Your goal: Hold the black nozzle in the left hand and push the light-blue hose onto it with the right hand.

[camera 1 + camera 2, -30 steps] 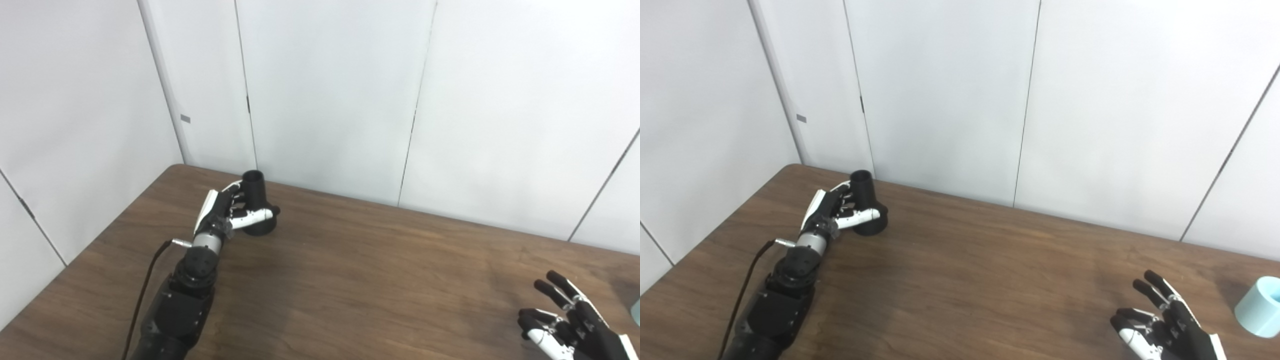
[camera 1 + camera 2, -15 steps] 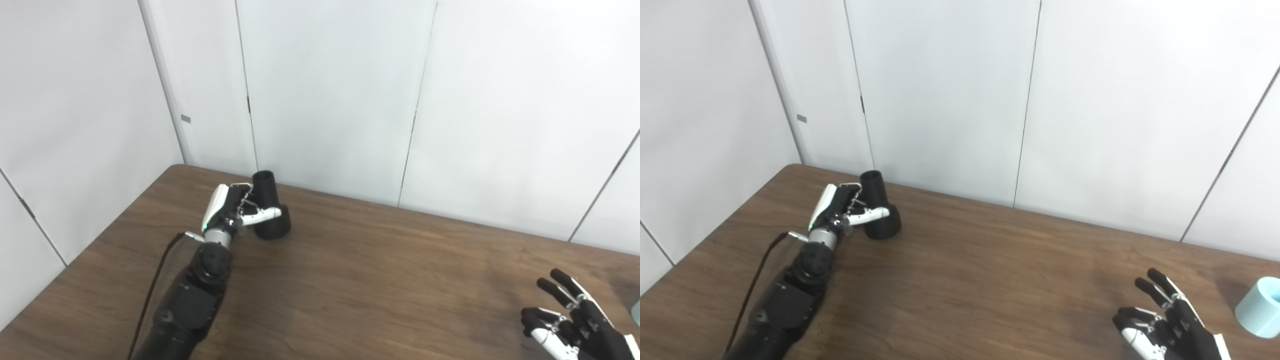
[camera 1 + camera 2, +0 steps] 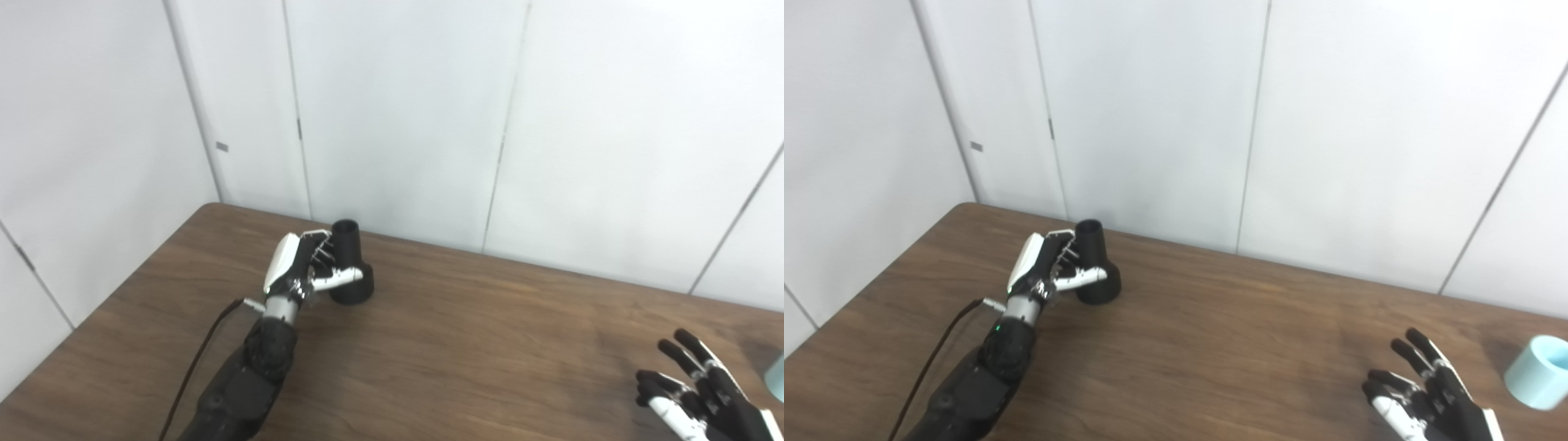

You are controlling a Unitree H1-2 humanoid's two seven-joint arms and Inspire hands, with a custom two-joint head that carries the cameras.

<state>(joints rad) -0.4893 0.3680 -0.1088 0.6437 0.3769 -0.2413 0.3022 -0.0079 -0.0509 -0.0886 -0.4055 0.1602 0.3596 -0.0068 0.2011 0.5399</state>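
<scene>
The black nozzle (image 3: 350, 264) stands upright, narrow end up, near the table's far left. My left hand (image 3: 301, 270) is wrapped on it from the left, thumb across its front, fingers behind. The light-blue hose (image 3: 1535, 380), a short pale cylinder, lies at the table's right side; in the left eye view only its edge (image 3: 778, 371) shows. My right hand (image 3: 1425, 399) hovers at the lower right, palm facing left, fingers spread, holding nothing, a short way left of the hose.
The brown wooden table (image 3: 465, 343) spans the view, its far edge against white wall panels (image 3: 398, 116). A black cable (image 3: 196, 361) runs along my left forearm.
My left hand has carried the nozzle to the right and slightly nearer the table's middle. The right hand has stayed nearly in place. The camera has shifted slightly.
</scene>
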